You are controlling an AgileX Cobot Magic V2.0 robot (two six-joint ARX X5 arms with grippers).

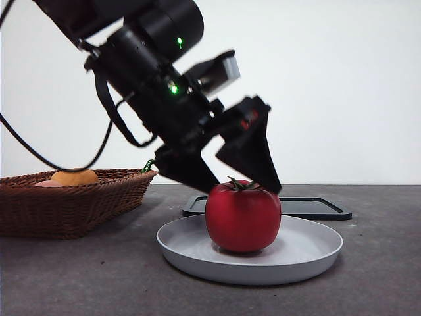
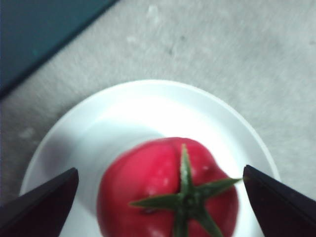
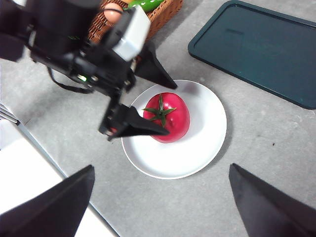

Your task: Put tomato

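The tomato (image 1: 243, 216) stands upright on the white plate (image 1: 309, 253), a little toward one side of it, with its green stem on top; the plate lies on the grey table (image 1: 79, 276), just beside a dark tray (image 1: 316, 207), and a woven basket (image 1: 72, 201) with some other fruit stands near. The left gripper (image 1: 240, 181) hangs just above the tomato, and its two jaws stand wide apart, one on each side of the fruit; in the left wrist view there is a clear gap between each jaw and the red skin, so it holds nothing. I judge that the step in hand is the release on the plate, although from these pictures alone it can also be an approach for a grasp; the tomato already rests with its own weight on the plate. The right gripper (image 3: 160, 197) waits high above the table, its jaws also wide and empty. The next move, in my opinion, calls for a straight lift of the left arm, with jaws kept apart, so that no jaw touches the stem or rolls the round fruit toward the rim.
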